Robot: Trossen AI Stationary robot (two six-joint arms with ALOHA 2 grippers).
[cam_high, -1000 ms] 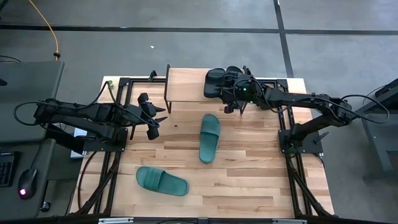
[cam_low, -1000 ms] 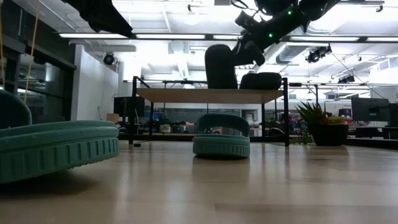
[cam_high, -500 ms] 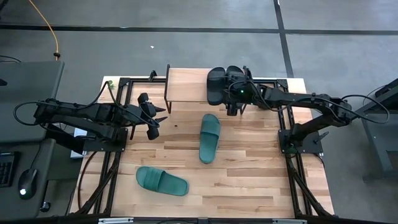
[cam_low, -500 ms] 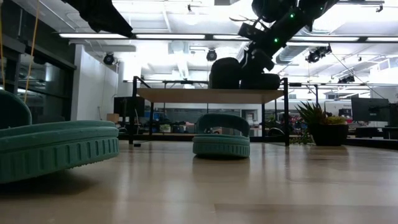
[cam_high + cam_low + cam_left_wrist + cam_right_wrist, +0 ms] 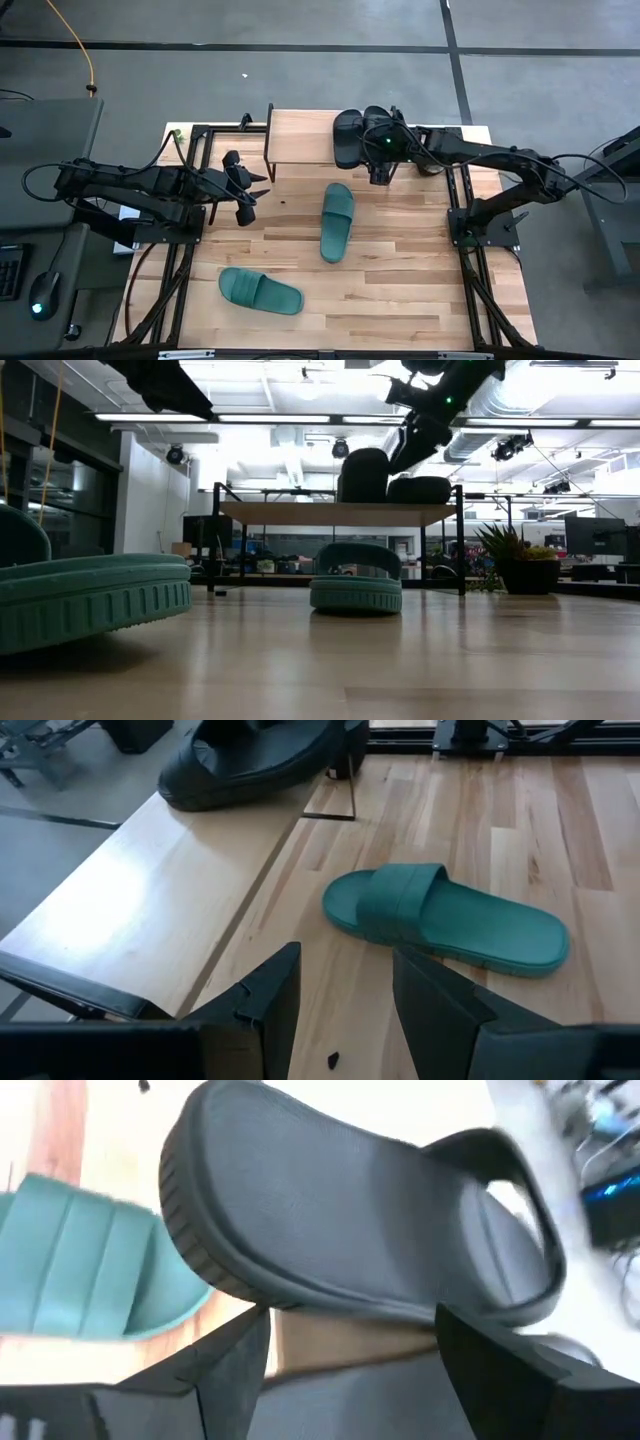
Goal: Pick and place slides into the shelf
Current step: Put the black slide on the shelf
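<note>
Two black slides lie side by side on the right end of the shelf (image 5: 300,137): one (image 5: 346,138) nearer the middle, the other (image 5: 376,122) beside it. In the low view both black slides (image 5: 365,475) (image 5: 418,490) rest on the plank. My right gripper (image 5: 381,174) hovers open at the black slides over the shelf's right end; in its wrist view the black slide (image 5: 340,1230) lies beyond the parted fingers (image 5: 350,1370). Two teal slides rest sole-down on the table, one (image 5: 337,221) mid-table and one (image 5: 260,291) near the front. My left gripper (image 5: 250,190) waits open at the shelf's left end.
Black frame rails (image 5: 195,190) run along the table's left and right sides. The shelf's left half (image 5: 150,910) is bare plank. Open tabletop lies between the two teal slides and toward the near right corner (image 5: 430,300).
My right gripper carried a black slide, tilted up on end, over the shelf's right part and lowered it beside the other black slide. The slide is still tilted up on the plank, turned lengthwise across the shelf. The gripper has since opened wider and moved a little to the right.
</note>
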